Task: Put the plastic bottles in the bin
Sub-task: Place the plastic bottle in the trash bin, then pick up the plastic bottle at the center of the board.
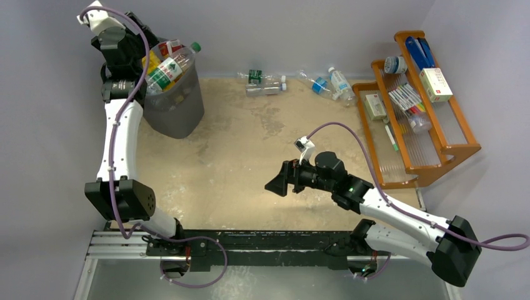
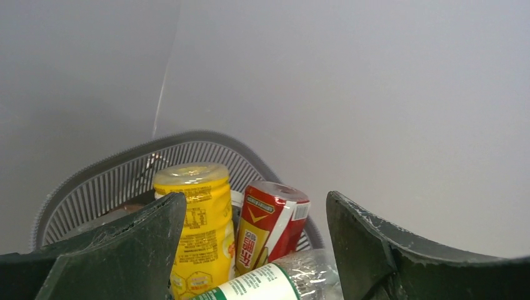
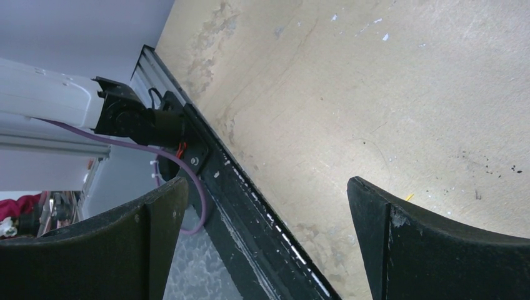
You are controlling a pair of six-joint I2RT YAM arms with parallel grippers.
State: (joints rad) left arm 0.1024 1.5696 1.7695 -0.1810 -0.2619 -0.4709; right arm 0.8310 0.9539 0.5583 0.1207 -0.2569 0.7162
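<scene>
At the far left corner of the table (image 1: 250, 156), the bin (image 1: 181, 119): dark grey, upright, heaped past its rim with plastic bottles (image 1: 156, 62). Topmost on the heap, a clear green-labelled bottle (image 1: 170, 72), tilted, green cap pointing far and right beyond the rim.

Directly over that heap, the left gripper (image 2: 255, 199), fingers (image 2: 125, 250) spread wide and clamped on nothing. At the bottom edge of the left wrist view, the green-labelled bottle lying between them; contact with either finger impossible to tell. Just behind it, a yellow bottle (image 2: 194, 231) and a red-labelled bottle (image 2: 272, 222), upright, side by side and touching, both inside the ribbed grey wall of the bin.

Along the far edge of the table, well apart from the bin, four loose bottles on their sides: one pair (image 1: 265, 83) near the middle, dark green label on one; another pair (image 1: 330, 81) further right, blue labels, just beside the orange wooden rack (image 1: 450, 150). On the rack's shelves, boxes and pens.

Near the middle of the table, toward the near side, the right gripper (image 1: 275, 185), pointing left, fingers (image 3: 144, 250) wide apart with nothing between. Beneath it in the right wrist view, bare tabletop, the black rail (image 3: 250, 194) at the near edge and a purple cable (image 3: 194, 187).
</scene>
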